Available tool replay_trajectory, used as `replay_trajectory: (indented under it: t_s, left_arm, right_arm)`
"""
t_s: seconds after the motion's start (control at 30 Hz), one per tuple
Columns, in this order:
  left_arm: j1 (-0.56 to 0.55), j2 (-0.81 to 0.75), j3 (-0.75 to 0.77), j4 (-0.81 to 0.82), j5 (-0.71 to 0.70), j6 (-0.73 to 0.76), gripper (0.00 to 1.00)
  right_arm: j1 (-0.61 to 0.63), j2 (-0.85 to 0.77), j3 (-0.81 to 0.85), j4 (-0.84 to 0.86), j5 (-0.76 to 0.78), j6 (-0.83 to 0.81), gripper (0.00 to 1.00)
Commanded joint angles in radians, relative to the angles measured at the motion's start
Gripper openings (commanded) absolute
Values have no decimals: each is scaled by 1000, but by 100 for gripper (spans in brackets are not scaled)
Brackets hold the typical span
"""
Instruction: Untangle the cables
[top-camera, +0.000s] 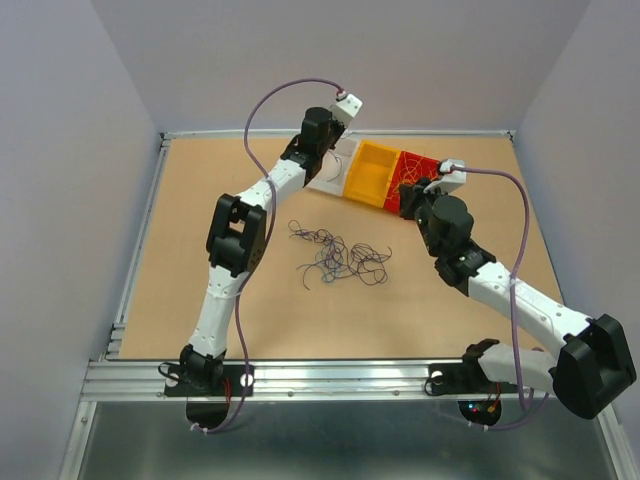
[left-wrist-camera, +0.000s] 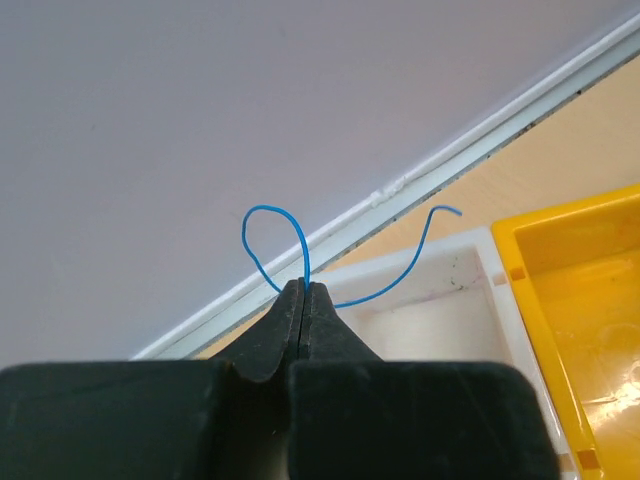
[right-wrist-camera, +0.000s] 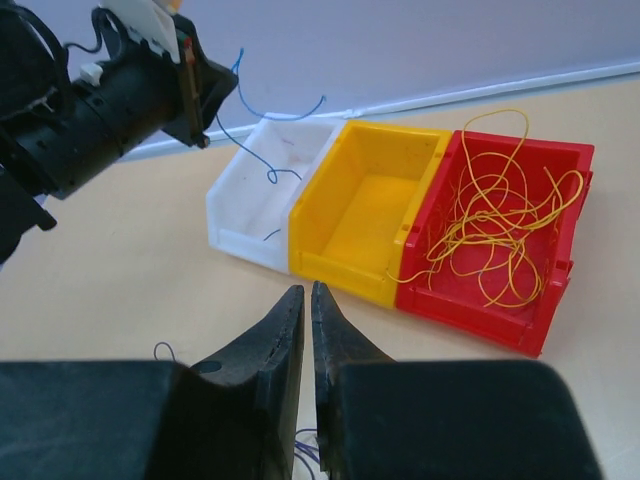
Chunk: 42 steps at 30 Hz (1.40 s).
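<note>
A tangle of thin dark purple and blue cables (top-camera: 335, 255) lies mid-table. My left gripper (left-wrist-camera: 303, 285) is shut on one curly blue cable (left-wrist-camera: 262, 210), held in the air over the white bin (left-wrist-camera: 440, 300). From the right wrist view that blue cable (right-wrist-camera: 240, 105) dangles from the left fingers down toward the white bin (right-wrist-camera: 235, 205). My right gripper (right-wrist-camera: 304, 290) hovers high over the table in front of the bins, its jaws a narrow slit apart with nothing seen between the tips. A few purple strands (right-wrist-camera: 310, 455) show beneath it.
Three bins stand in a row at the back: white, yellow (right-wrist-camera: 330, 190) and red (right-wrist-camera: 560, 250). The red one holds several yellow-orange wires (right-wrist-camera: 500, 220). A short blue piece (right-wrist-camera: 272, 235) lies in the white bin. The back wall (left-wrist-camera: 200, 120) is close behind the left gripper.
</note>
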Motion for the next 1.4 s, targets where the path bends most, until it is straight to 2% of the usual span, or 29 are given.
replay_trajectory:
  t_s: [0.0,0.17,0.37,0.5,0.63,0.67,0.83,0.9,1.1,1.13,1.2,1.27,1.3,1.37]
  left_arm:
    - [-19,-56,-76,81,-36,42,0]
    - [-17,-75,-138,12,-18,12,0]
    - [-17,-137,-265,-29,85,-37,0]
    - [-19,-97,-200,-89,97,-44,0]
    - [-17,-53,-97,-203,82,-54,16]
    - [-19,-71,-100,-204,79,-56,26]
    - [-19,-164,-182,-187,82,-48,50]
    - [-17,-223,-246,-183,114,-47,64]
    - [-19,-408,-428,-178,174,-41,69]
    - [-19,-442,-498,-178,203,-27,70]
    - [-17,-548,-619,-198,301,45,72]
    - [-19,-656,-705,-206,356,110,80]
    - [-19,-693,-794,-207,413,136,81]
    - [-20,-758,-872,-210,456,186,81]
  right_arm:
    - [-6,-25,-23,71,36,6,13]
    - [-6,-14,-18,74,10,6,13]
    - [-8,4,-10,76,-1,6,12]
    - [-9,17,-4,76,-26,5,12]
    - [-8,20,-4,74,-38,5,13]
    - [-9,20,-4,70,-46,2,13]
    - [-11,26,9,36,-81,-9,13]
    - [-11,49,49,-39,-119,-20,15]
    - [-11,46,56,-75,-190,-44,18]
    - [-11,47,57,-81,-199,-49,19]
    - [-11,50,68,-105,-227,-61,20]
    - [-12,52,71,-125,-236,-68,23]
    - [-12,49,69,-128,-240,-69,24]
    - [-11,37,63,-130,-245,-72,26]
